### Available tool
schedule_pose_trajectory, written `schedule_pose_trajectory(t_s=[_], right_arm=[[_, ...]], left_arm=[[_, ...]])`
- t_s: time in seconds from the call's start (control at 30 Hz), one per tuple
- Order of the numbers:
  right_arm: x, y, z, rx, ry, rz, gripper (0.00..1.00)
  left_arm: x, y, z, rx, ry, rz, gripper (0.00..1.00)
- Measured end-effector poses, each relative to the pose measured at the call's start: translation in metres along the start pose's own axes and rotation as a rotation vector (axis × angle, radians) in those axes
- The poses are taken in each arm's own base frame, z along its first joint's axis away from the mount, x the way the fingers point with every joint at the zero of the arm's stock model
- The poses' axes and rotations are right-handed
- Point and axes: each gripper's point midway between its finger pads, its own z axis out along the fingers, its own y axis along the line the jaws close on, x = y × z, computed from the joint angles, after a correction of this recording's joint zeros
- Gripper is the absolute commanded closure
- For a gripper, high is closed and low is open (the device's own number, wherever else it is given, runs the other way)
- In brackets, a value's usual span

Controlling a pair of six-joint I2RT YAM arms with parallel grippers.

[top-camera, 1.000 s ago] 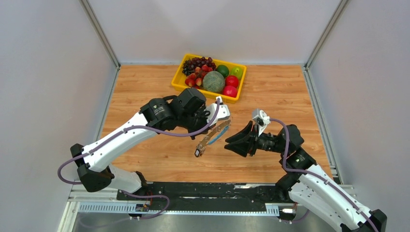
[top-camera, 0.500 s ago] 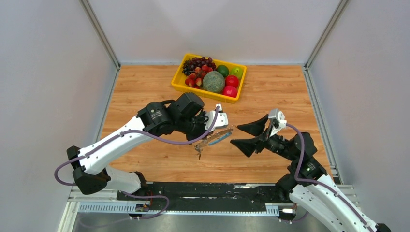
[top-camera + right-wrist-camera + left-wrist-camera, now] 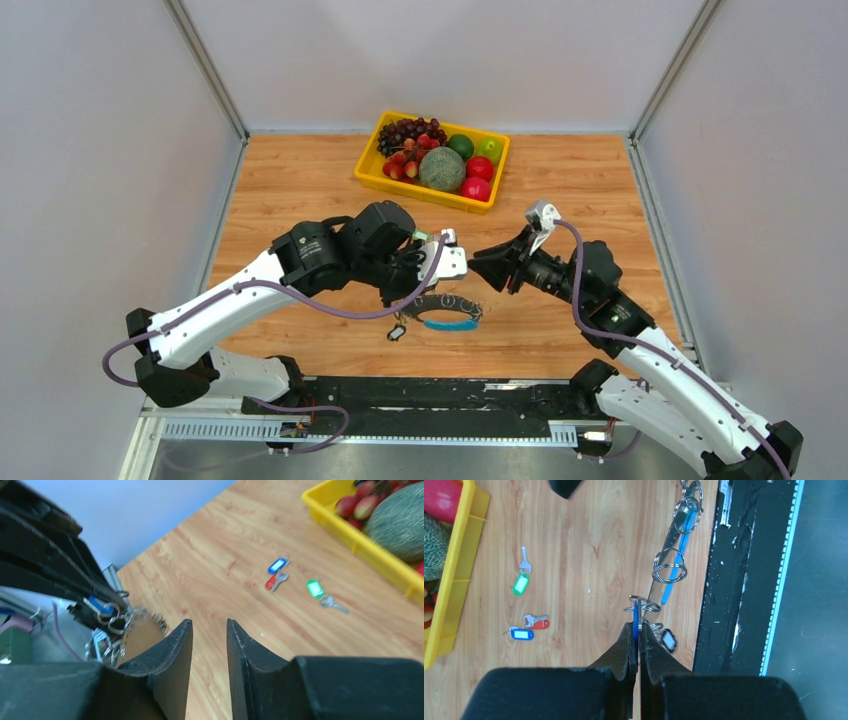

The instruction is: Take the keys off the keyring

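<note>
My left gripper (image 3: pixel 636 628) is shut on the blue section of the keyring (image 3: pixel 672 550), which hangs from it with small metal rings (image 3: pixel 669 570) along its edge. A black key (image 3: pixel 668 640) still hangs on it. In the top view the keyring (image 3: pixel 447 312) droops below the left gripper (image 3: pixel 410 295), well above the table. Three loose keys lie on the wood: green (image 3: pixel 520 585), red (image 3: pixel 538 623) and blue (image 3: pixel 521 634). My right gripper (image 3: pixel 209 630) is open and empty, just right of the left one (image 3: pixel 482 266). Its view shows the keyring (image 3: pixel 116 624) at the left.
A yellow fruit tray (image 3: pixel 372 172) with a melon (image 3: pixel 441 168), grapes and other fruit stands at the back centre. The black base rail (image 3: pixel 440 395) runs along the near edge. In the top view, the green key tag shows beside the left gripper; the other loose keys are hidden under the left arm.
My left gripper has come slightly nearer with the keyring, which now hangs as an open loop. My right gripper has narrowed a little and moved up to the left gripper.
</note>
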Motion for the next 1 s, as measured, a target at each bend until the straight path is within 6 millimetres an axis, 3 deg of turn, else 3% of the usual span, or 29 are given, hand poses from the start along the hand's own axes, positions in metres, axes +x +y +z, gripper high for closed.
schedule_pose_trajectory(t_s=[0.23, 0.47, 0.63, 0.87, 1.0], right_arm=[[0.040, 0.026, -0.009, -0.127, 0.096, 0.050, 0.68], [0.043, 0.055, -0.021, -0.241, 0.094, 0.051, 0.68], [0.061, 0.073, -0.026, -0.305, 0.139, 0.060, 0.67], [0.060, 0.066, -0.022, -0.258, 0.127, 0.044, 0.63], [0.044, 0.060, -0.015, -0.209, 0.089, 0.006, 0.62]], left_arm=[[0.001, 0.005, -0.001, -0.031, 0.008, 0.000, 1.00], [0.000, 0.009, -0.001, -0.050, 0.006, 0.002, 1.00], [-0.001, 0.010, -0.001, -0.055, -0.001, 0.003, 1.00], [-0.005, 0.008, -0.005, -0.049, -0.025, 0.010, 1.00], [-0.007, 0.004, -0.013, -0.044, -0.064, 0.026, 1.00]])
